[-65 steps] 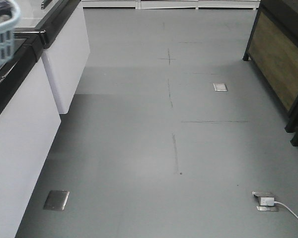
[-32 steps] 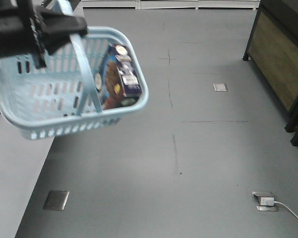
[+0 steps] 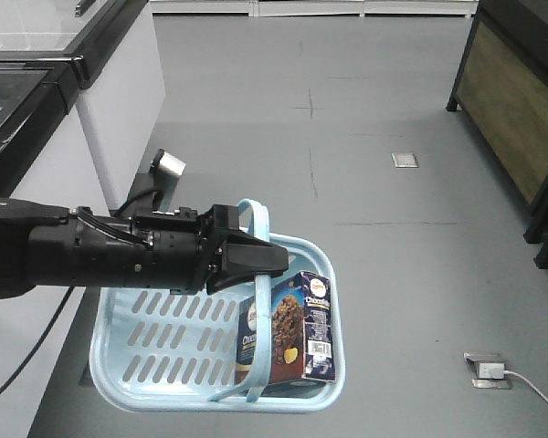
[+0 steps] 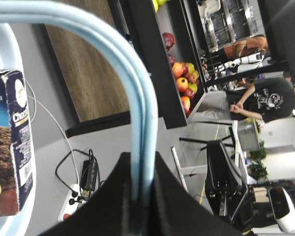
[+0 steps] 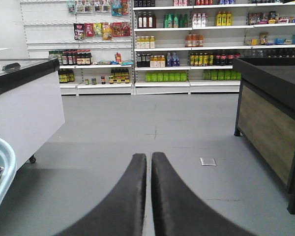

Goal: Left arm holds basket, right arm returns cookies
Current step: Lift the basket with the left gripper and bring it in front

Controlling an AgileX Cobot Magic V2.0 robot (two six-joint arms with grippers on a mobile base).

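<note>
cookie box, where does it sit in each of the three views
Front view: cookie box lower centre, upright at the right end of the basket.
Left wrist view: cookie box at the far left edge.
Right wrist view: not clearly visible.
Shared landmark: the basket, its rim at lower left there.

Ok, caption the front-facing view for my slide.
Left tool holds the basket by its handle, cookies inside.

The cookies box (image 4: 10, 142) is cut off at the left wrist view's left edge (lettering truncated); the right wrist view's shelf bottles (image 5: 162, 77) are too small to read.
</note>
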